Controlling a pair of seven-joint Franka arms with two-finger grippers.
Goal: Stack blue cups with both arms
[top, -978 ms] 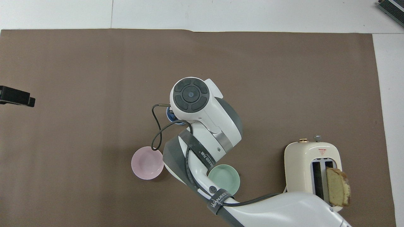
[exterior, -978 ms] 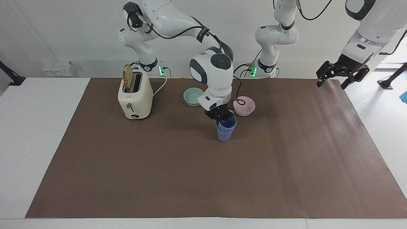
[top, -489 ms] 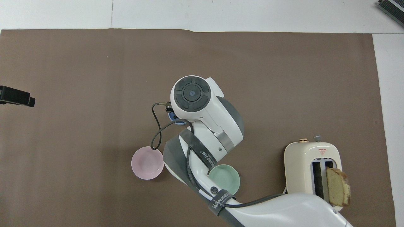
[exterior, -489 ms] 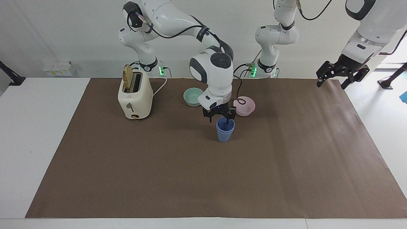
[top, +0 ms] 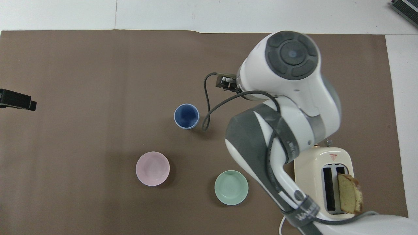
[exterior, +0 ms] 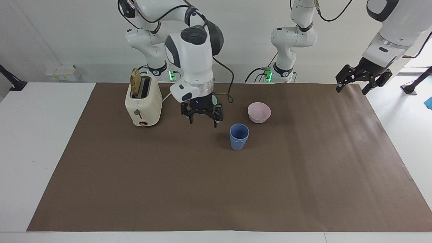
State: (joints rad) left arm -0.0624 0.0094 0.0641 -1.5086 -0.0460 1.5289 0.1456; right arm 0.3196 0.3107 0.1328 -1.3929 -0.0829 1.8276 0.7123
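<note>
Now the right gripper (exterior: 203,118) has let go of the blue cups (exterior: 239,136) and lifted clear of them toward the toaster (exterior: 143,102); a second ago it was down at the rim with the upper cup only partly seated, and now that cup sits fully nested in the lower one. Its fingers are spread and hold nothing, and it hangs over bare mat between the stack and the toaster. The stack stands upright near the middle of the brown mat (exterior: 216,189), apart from everything else. Nearer to the robots than the stack sit the pink bowl (exterior: 259,112) and the green bowl (top: 231,187), the latter mostly hidden by the right arm in the facing view. The left gripper (exterior: 363,80) has not moved: it waits, fingers apart and empty, over the mat's edge at the left arm's end. Farther from the robots than the stack, the mat lies open out to its edge. Counted: two cups in one stack, two bowls, one toaster with one slice of bread (exterior: 135,82) standing in it.
</note>
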